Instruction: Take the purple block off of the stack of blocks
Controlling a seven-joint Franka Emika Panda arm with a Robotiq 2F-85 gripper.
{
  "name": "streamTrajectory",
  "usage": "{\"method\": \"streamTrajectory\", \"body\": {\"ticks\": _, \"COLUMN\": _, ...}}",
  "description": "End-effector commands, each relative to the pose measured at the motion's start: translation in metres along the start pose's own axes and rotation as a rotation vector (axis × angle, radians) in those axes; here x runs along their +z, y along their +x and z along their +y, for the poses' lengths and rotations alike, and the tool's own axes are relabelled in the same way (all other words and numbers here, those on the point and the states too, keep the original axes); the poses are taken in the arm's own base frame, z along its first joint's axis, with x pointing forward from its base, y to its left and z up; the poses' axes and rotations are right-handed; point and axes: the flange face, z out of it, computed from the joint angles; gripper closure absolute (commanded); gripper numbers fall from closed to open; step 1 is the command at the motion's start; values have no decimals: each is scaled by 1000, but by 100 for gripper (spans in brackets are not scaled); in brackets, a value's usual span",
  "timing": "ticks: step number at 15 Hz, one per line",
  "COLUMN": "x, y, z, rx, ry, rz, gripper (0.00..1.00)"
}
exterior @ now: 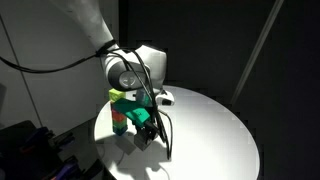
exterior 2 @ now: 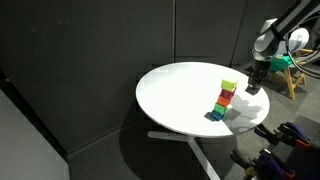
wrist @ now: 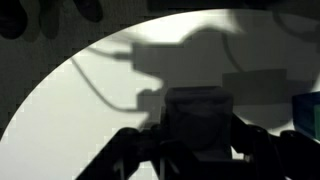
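Nearest the wrist camera, two dark fingers of the end effector [wrist: 197, 138] are seen rising from the bottom edge. They are closed against both sides of the purple block [wrist: 197, 115], which reads as a dim grey cube in the lower centre of the frame. Behind it, the white counter [wrist: 90, 110] is crossed by a dark shadow.

In an exterior view, the end effector [exterior: 146, 137] is seen low over the counter [exterior: 215, 130], lower centre, just right of the stack of blocks [exterior: 120, 112]. The stack is topped by a yellow-green cube [exterior: 118, 97]. The gripped block shows as a grey cube between the fingers.

In an exterior view, the stack of blocks [exterior 2: 224, 101] is seen at the right of the round counter [exterior 2: 170, 95], with the yellow-green cube [exterior 2: 229, 87] uppermost and red and green beneath. The end effector [exterior 2: 255, 86] is placed right of the stack, apart from it, by the counter's right rim. The block is too small to be resolved.
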Motion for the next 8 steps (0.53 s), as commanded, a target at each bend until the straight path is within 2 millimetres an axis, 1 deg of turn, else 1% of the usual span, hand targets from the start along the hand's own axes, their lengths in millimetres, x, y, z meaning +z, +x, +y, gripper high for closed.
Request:
{"method": "streamTrajectory", "body": {"ticks": 1, "x": 14, "y": 10, "z": 15, "rx": 23, "ry": 2, "rz": -13, "gripper": 71}}
{"method": "streamTrajectory", "body": {"ticks": 8, "x": 40, "y": 14, "z": 34, "rx": 69, "ry": 0, "rz": -59, "gripper": 71}}
